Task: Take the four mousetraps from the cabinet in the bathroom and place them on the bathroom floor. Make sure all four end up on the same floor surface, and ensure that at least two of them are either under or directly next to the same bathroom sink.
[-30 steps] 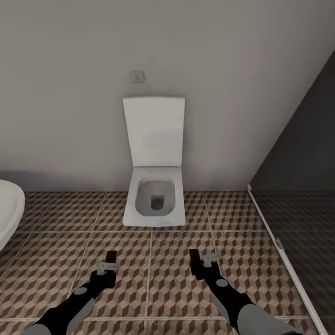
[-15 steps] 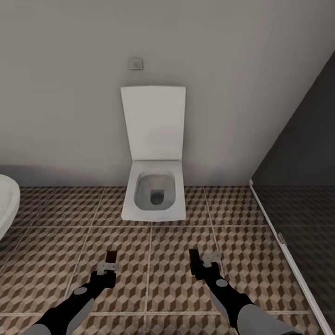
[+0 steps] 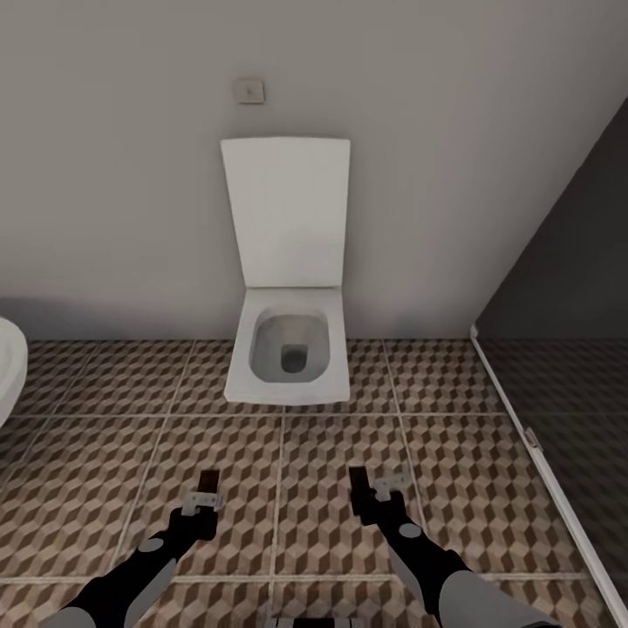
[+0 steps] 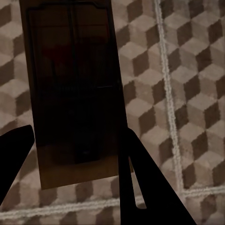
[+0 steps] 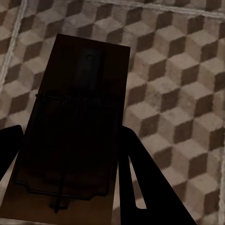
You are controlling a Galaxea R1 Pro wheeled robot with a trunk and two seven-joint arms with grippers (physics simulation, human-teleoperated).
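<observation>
Since a second ago the whole head view has shifted: the toilet (image 3: 288, 349) and the small wall switch plate (image 3: 250, 91) now sit higher and look larger, and less of the white rounded fixture (image 3: 7, 366) at the left edge shows, which is the camera moving, not the things. No brand, label or readable writing shows anywhere.

Both arms reach forward low over the bathroom floor (image 3: 105, 453), with its brown, beige and white cube-patterned tiles. The left end effector (image 3: 208, 490) is clamped on a mousetrap (image 4: 75, 89), a flat board with a dark wire frame held between its two dark fingers (image 4: 140, 183). The right end effector (image 3: 368, 490) is clamped on a second mousetrap (image 5: 75, 140) in the same way, above the tiles.

A dark glass panel (image 3: 567, 331) with a white bottom rail stands at the right, its base running along the floor. The toilet stands open-lidded against the pale grey wall (image 3: 105, 174), straight ahead between the arms.
</observation>
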